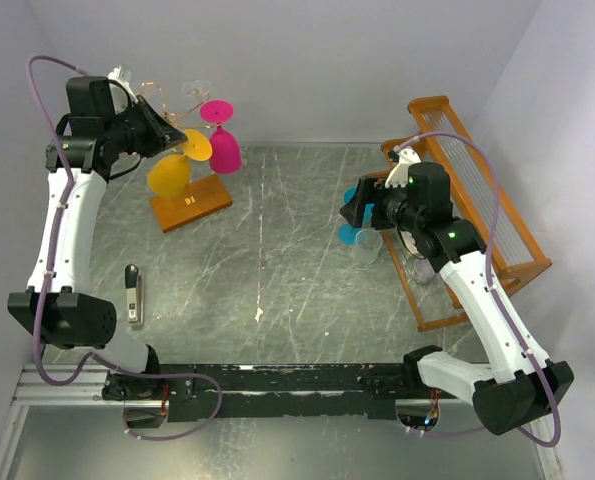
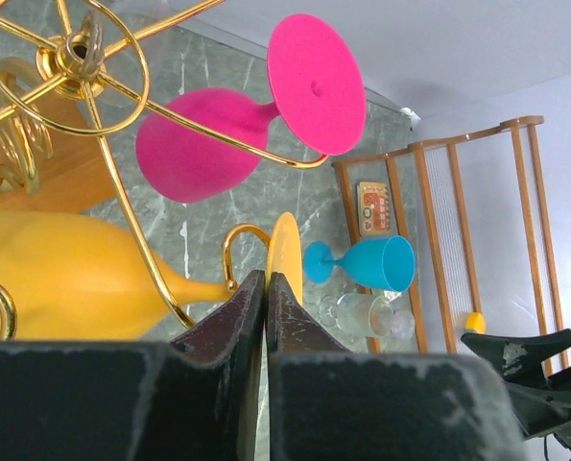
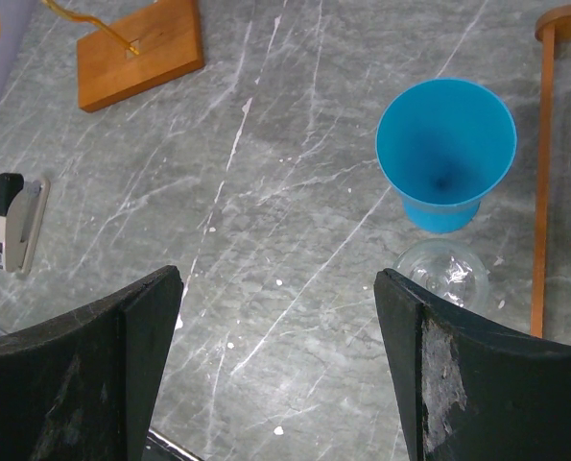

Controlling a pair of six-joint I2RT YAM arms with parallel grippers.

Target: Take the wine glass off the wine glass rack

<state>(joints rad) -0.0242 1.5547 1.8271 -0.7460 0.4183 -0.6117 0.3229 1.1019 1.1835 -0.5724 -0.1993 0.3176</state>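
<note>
We are at the grasp step. The left hand [image 2: 267, 288] has its two fingers pressed almost together on the thin round foot of the yellow wine glass [image 2: 64, 274], and the disc shows edge-on between them. Nothing else is in that hand.

The glass is not yet off: it hangs tilted on the wine glass rack [image 2: 74, 53] at the far left of the table [image 3: 295, 192]. Its stem rests in a curled gold wire arm, and its bowl is on the side toward the pole. A pink wine glass [image 2: 199, 154] hangs on a neighbouring arm just beside it.

The right hand [image 3: 277, 280] is wide open and empty. It hangs over the table near a blue glass [image 3: 445, 144] and a clear glass [image 3: 443, 274], well apart from the rack.

Next, we judge, the left hand must draw the foot outward along the wire so the stem slips out of the curl (we cannot tell from here which way the curl opens). Only then should it lift away. The pinch on the foot's rim looks slim, so the bowl may swing. The wire stand seems light, so a snag could drag or tip it into the pink glass.
</note>
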